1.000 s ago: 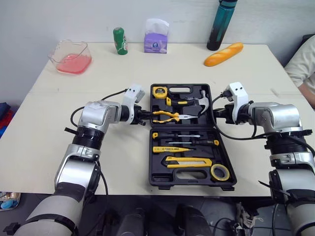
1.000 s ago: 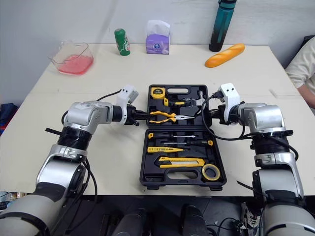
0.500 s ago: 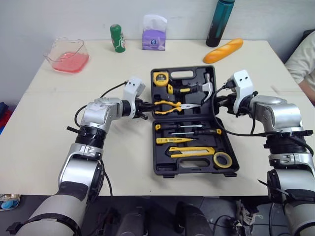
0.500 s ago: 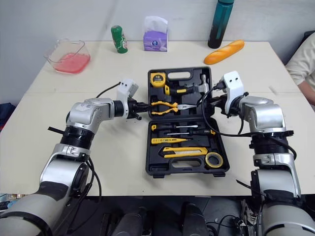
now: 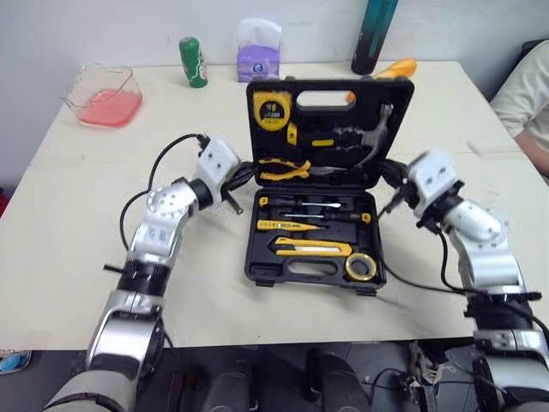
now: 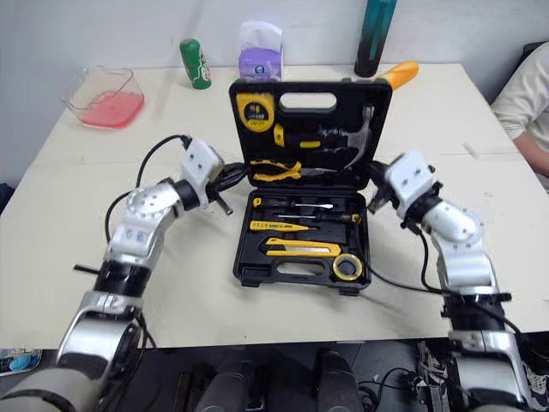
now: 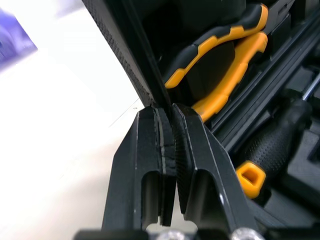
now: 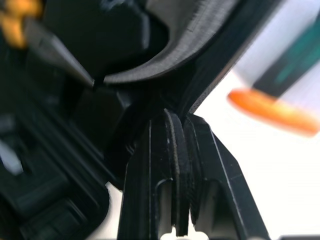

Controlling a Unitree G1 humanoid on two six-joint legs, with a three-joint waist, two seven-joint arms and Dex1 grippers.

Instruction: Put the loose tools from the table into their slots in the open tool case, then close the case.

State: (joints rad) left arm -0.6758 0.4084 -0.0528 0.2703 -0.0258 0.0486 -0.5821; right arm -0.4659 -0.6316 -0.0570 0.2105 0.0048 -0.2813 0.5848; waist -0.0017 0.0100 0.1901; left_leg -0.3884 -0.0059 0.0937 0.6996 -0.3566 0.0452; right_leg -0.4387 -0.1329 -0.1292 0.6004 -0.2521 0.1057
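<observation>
The tool case (image 5: pixel 257 275) sits in the middle of the table (image 5: pixel 69 223), base flat. Its lid (image 5: pixel 377 86) stands nearly upright at the far side.

Every slot I can see is filled:
- **In the lid:** a yellow tape measure (image 5: pixel 267 110), a hammer (image 5: pixel 364 146) and yellow-handled pliers (image 5: pixel 283 169).
- **In the base:** two screwdrivers (image 5: pixel 313 216), a yellow utility knife (image 5: pixel 313 247) and a roll of tape (image 5: pixel 363 267) in the near right corner.

The left gripper (image 7: pixel 169 107) is at the lid's left edge, low down near the hinge. Its two fingers are pinched together on the thin black rim, with the pliers just inside it. The right gripper (image 8: pixel 180 115) mirrors it on the lid's right edge, fingers clamped on the rim just beside the hammer's head. Between them the two arms hold the lid up from either side.

Along the far edge of the table:
- a clear container of pink liquid (image 5: pixel 99 94) at the left
- a green can (image 5: pixel 193 62)
- a purple tissue pack (image 5: pixel 259 51)
- a dark teal bottle (image 5: pixel 373 34)
- an orange bread loaf (image 5: pixel 396 67), partly hidden behind the lid's top right corner

A person's pale sleeve (image 5: pixel 527 94) shows at the far right, off the table.
</observation>
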